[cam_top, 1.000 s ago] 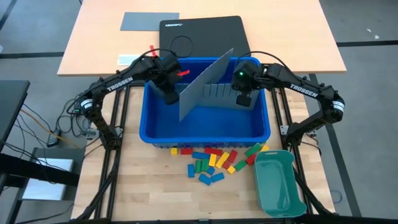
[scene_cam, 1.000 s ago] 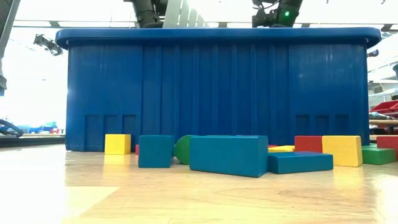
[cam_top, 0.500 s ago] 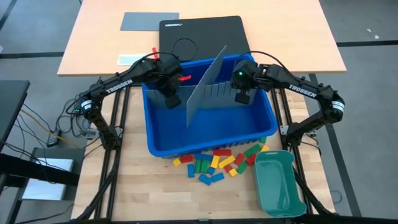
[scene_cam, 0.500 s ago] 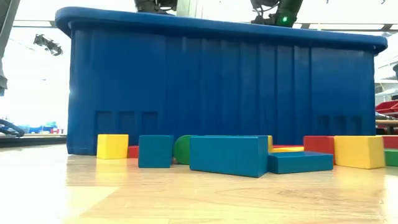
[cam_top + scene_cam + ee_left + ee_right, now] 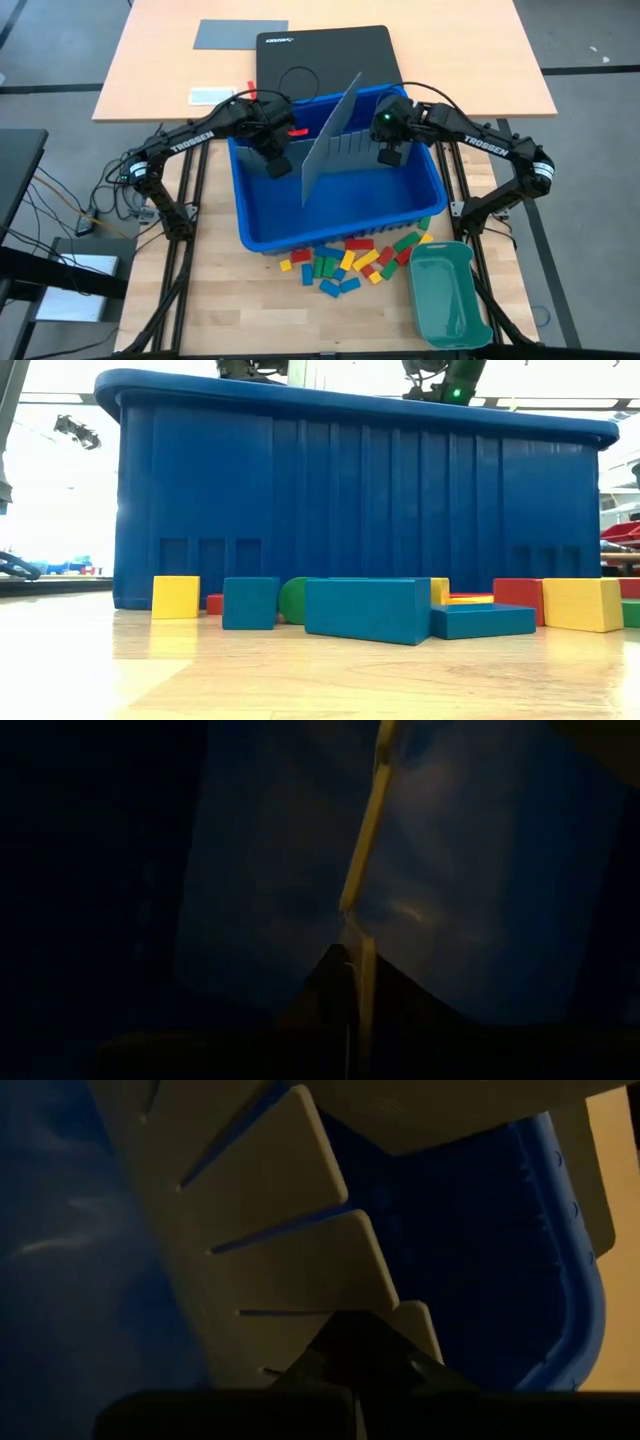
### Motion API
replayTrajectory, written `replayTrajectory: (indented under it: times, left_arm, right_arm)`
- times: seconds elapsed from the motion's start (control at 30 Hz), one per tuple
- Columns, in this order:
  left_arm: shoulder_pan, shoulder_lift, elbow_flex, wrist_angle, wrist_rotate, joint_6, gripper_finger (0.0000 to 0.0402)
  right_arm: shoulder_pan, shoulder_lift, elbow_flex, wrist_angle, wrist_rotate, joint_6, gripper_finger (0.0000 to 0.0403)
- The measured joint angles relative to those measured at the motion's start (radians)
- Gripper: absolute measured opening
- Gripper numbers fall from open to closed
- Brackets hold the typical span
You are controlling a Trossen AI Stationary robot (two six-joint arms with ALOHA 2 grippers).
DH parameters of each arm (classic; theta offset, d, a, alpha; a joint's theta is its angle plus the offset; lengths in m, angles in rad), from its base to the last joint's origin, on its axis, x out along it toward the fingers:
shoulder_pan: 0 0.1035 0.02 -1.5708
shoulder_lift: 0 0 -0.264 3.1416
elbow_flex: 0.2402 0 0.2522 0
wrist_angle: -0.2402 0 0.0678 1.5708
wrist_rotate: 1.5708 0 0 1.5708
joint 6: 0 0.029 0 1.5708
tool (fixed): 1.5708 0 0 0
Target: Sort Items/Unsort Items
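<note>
Bin [image 5: 340, 215] shifted left, tilted; blocks [image 5: 350, 262] spilled beside tray [image 5: 448, 295].

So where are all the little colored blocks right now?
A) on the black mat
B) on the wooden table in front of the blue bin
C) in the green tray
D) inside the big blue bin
B: in the high view the blocks lie scattered on the wooden table just in front of the blue bin, while the green tray holds none.
</note>
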State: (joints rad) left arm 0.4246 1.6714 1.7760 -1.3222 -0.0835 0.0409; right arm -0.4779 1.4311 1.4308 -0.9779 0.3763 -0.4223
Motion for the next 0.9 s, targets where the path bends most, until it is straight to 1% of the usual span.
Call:
replayTrajectory:
  times: [0.17, 0.27, 0.37, 0.47, 0.53, 0.73, 0.9]
  left_arm:
    - [-0.012, 0.0, -0.001, -0.002, 0.001, 0.0, 0.0017]
    - [-0.023, 0.0, -0.001, -0.005, 0.0, 0.004, 0.0024]
    - [-0.034, 0.0, -0.001, -0.009, -0.046, 0.026, 0.0039]
    - [-0.041, -0.003, -0.001, -0.011, -0.101, 0.049, 0.006]
    - [-0.041, -0.004, -0.001, -0.014, -0.116, 0.055, 0.0075]
    - [-0.041, -0.004, -0.001, -0.019, -0.122, 0.057, 0.0115]
    - [-0.041, -0.004, 0.042, -0.051, -0.127, 0.057, 0.0132]
  right_arm:
    - [-0.024, 0.0, -0.009, 0.032, -0.022, -0.061, 0.0]
    - [-0.036, 0.0, -0.019, 0.042, -0.031, -0.065, 0.0]
    - [-0.035, -0.001, -0.019, 0.04, -0.048, -0.038, 0.0005]
    - [-0.018, -0.003, -0.016, 0.037, -0.035, -0.008, 0.0023]
    - [-0.01, -0.006, -0.013, 0.038, -0.031, 0.0, 0.004]
    - [0.005, -0.011, -0.012, 0.037, -0.026, 0.019, 0.0096]
    - [0.005, -0.018, -0.012, 0.034, -0.025, 0.033, 0.0129]
